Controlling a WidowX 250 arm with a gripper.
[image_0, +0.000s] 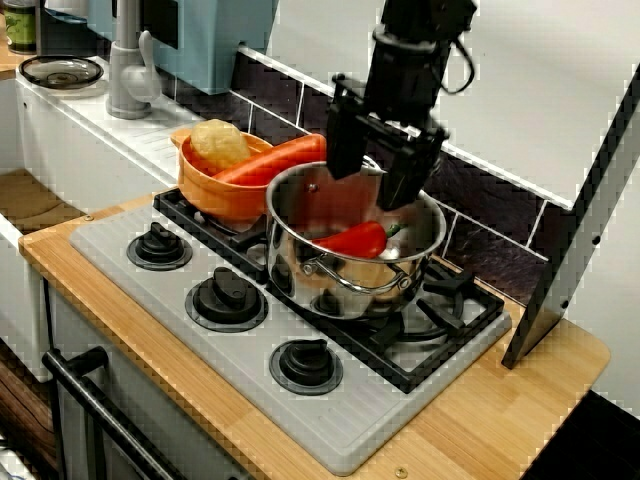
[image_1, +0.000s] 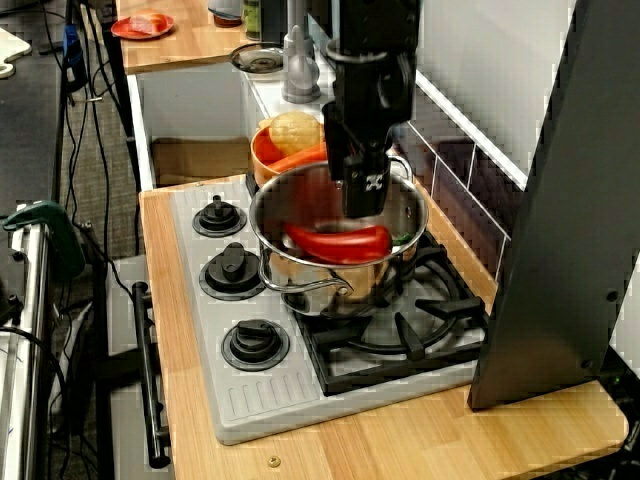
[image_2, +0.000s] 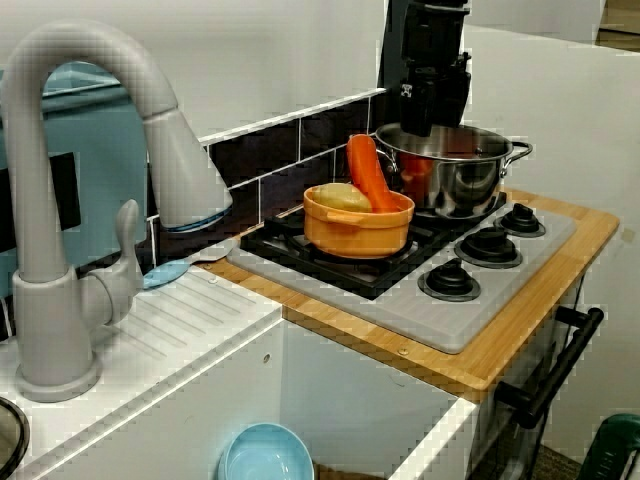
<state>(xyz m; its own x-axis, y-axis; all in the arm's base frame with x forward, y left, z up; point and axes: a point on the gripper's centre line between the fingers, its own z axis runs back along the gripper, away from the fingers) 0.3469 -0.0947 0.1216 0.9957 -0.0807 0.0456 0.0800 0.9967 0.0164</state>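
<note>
Hovering over a steel pot (image_0: 296, 262) on the stove (image_0: 200, 352), the gripper (image_0: 378, 168) holds its jaws apart, gripping nothing. A red pepper (image_0: 352, 240) lies inside the pot, just below. An orange bowl (image_0: 203, 195) holding a potato (image_0: 220, 145) and a carrot (image_0: 272, 162) touches the pot.

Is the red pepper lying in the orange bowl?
No, the red pepper lies inside the steel pot, while the orange bowl holds a carrot and a pale potato.
</note>
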